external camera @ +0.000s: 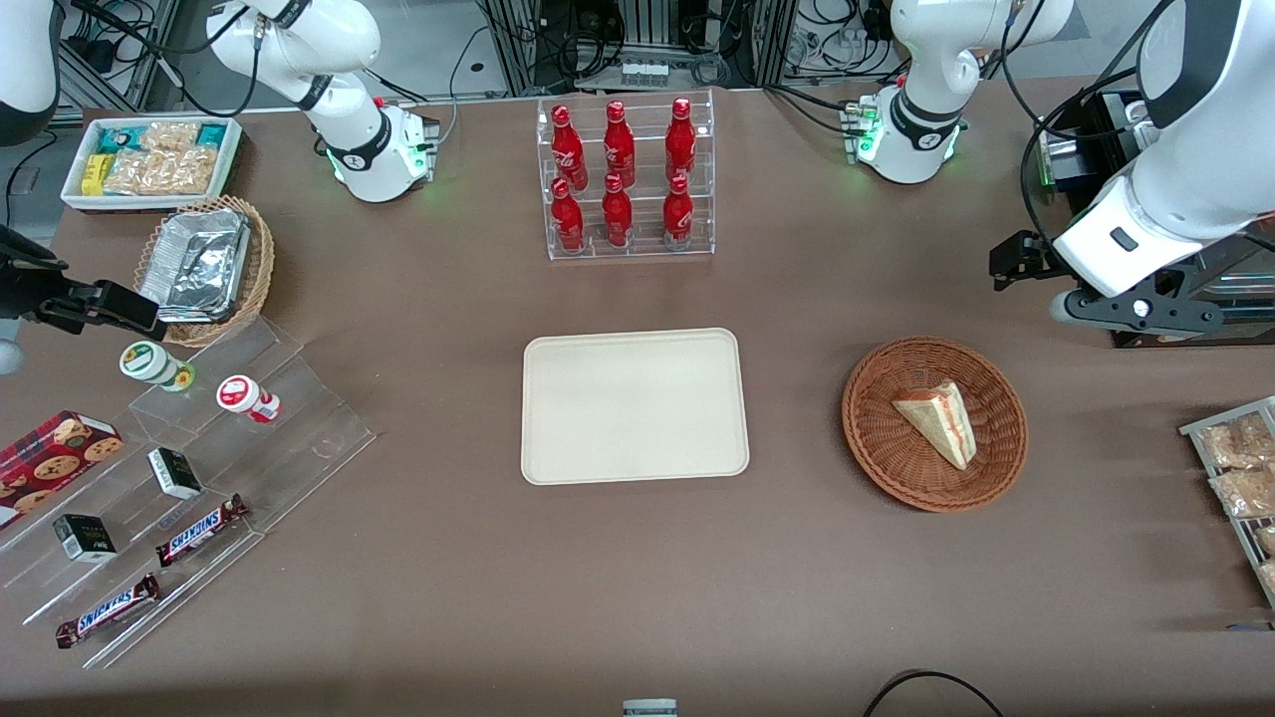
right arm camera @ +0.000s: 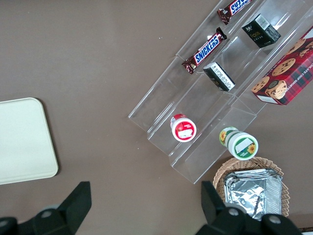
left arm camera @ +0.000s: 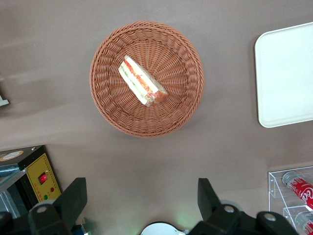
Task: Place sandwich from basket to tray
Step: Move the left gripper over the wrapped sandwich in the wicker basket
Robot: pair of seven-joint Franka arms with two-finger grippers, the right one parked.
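Observation:
The sandwich (external camera: pixel 941 418), a pale wedge with red and green filling along its edge, lies in the round reddish-brown wicker basket (external camera: pixel 869 423) toward the working arm's end of the table. The cream-beige tray (external camera: pixel 634 405) lies flat at the table's middle, with nothing on it. My left gripper (external camera: pixel 1016 261) hangs above the table, farther from the front camera than the basket and apart from it. In the left wrist view its fingers (left arm camera: pixel 74 196) stand wide apart around nothing; the gripper (left arm camera: pixel 142 198) looks down on the sandwich (left arm camera: pixel 143 82), basket (left arm camera: pixel 146 125) and tray (left arm camera: pixel 286 73).
A clear rack of red bottles (external camera: pixel 628 179) stands farther from the front camera than the tray. Toward the parked arm's end are a tan basket with foil containers (external camera: pixel 204 269), a white snack bin (external camera: pixel 149 159) and a clear stepped shelf (external camera: pixel 199 468). Snack packets (external camera: pixel 1240 478) lie at the working arm's end.

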